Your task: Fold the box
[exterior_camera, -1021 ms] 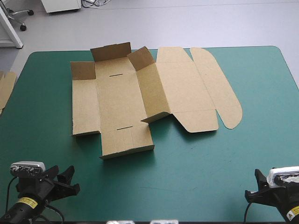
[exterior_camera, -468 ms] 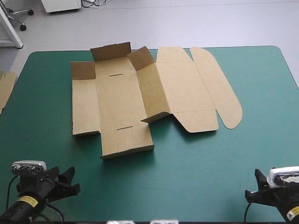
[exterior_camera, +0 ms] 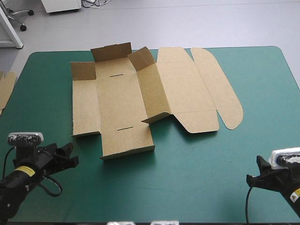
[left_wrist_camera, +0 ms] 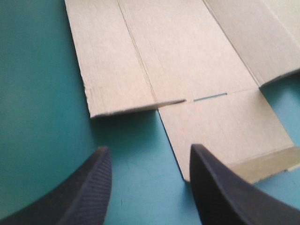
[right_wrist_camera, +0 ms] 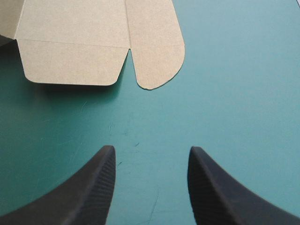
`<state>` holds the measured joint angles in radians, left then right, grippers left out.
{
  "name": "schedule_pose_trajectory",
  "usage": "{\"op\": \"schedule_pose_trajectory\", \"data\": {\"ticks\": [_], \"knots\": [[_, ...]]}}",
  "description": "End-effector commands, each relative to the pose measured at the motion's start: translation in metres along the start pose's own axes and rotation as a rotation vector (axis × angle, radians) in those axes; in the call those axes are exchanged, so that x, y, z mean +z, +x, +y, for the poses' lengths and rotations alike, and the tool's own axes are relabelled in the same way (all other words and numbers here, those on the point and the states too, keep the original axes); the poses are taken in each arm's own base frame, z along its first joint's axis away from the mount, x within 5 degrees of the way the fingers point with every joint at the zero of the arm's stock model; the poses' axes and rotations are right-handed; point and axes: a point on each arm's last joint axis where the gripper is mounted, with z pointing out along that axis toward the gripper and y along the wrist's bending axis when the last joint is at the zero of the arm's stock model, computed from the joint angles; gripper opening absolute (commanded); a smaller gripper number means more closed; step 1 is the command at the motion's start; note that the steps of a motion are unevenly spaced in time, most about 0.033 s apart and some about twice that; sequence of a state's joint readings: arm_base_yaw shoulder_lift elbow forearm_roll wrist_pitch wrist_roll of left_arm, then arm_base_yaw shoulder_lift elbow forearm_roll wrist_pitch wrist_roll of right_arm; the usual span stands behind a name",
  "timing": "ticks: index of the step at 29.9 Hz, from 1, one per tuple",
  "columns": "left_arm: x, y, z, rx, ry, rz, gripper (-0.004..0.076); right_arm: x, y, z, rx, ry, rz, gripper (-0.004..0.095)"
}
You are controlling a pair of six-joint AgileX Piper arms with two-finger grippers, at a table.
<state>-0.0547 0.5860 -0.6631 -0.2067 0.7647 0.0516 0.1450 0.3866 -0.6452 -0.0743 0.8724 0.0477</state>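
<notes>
The brown box (exterior_camera: 140, 93) lies mostly flat on the teal-green table, its far flaps and middle wall partly raised and its lid spread flat toward the right. My left gripper (exterior_camera: 68, 157) stands open near the front left, a short way from the box's near flap (left_wrist_camera: 225, 126), which lies just ahead of its fingers. The left gripper (left_wrist_camera: 150, 161) has nothing between its fingers. My right gripper (exterior_camera: 257, 174) stands open at the front right corner. In the right wrist view the right gripper (right_wrist_camera: 150, 161) is over bare cover, with the lid's rounded flap (right_wrist_camera: 157, 56) well ahead.
An edge of more brown board (exterior_camera: 5, 89) shows at the table's left edge. Teal-green cover (exterior_camera: 197, 173) stretches between the box and the front edge.
My left gripper has risen and moved forward toward the box's near left part. The right gripper shifted only slightly. The box has not moved.
</notes>
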Motion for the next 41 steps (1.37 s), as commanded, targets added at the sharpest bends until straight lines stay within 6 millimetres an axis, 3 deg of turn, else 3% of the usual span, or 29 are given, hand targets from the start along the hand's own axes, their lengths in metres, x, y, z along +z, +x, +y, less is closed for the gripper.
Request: {"op": "schedule_pose_trajectory", "data": {"ticks": [1, 11, 16, 22, 31, 35, 41], "knots": [[0.004, -0.036, -0.001, 0.002, -0.009, -0.106, 0.0372, 0.005, -0.034, -0.001, -0.005, 0.012, -0.058, 0.0458], [0.048, -0.1, 0.001, -0.019, -0.038, -0.074, 0.0372, 0.029, -0.098, 0.001, -0.048, 0.007, -0.021, 0.0459], [0.07, -0.118, 0.024, -0.124, -0.089, -0.083, 0.0372, 0.039, -0.121, 0.001, -0.094, 0.006, -0.02, 0.049], [0.089, -0.114, 0.079, -0.281, -0.153, -0.031, 0.0372, 0.042, -0.135, 0.002, -0.09, 0.003, -0.044, 0.0513], [0.117, -0.092, 0.148, -0.549, -0.051, 0.057, 0.0372, 0.042, -0.14, 0.002, -0.098, 0.004, -0.078, 0.0512], [0.137, -0.082, 0.154, -0.589, 0.043, 0.114, 0.0372, 0.042, -0.14, 0.002, -0.098, 0.004, -0.078, 0.0512], [0.171, -0.076, 0.147, -0.635, 0.181, 0.151, 0.0372, 0.042, -0.138, 0.002, -0.1, 0.001, -0.053, 0.0512]]}}
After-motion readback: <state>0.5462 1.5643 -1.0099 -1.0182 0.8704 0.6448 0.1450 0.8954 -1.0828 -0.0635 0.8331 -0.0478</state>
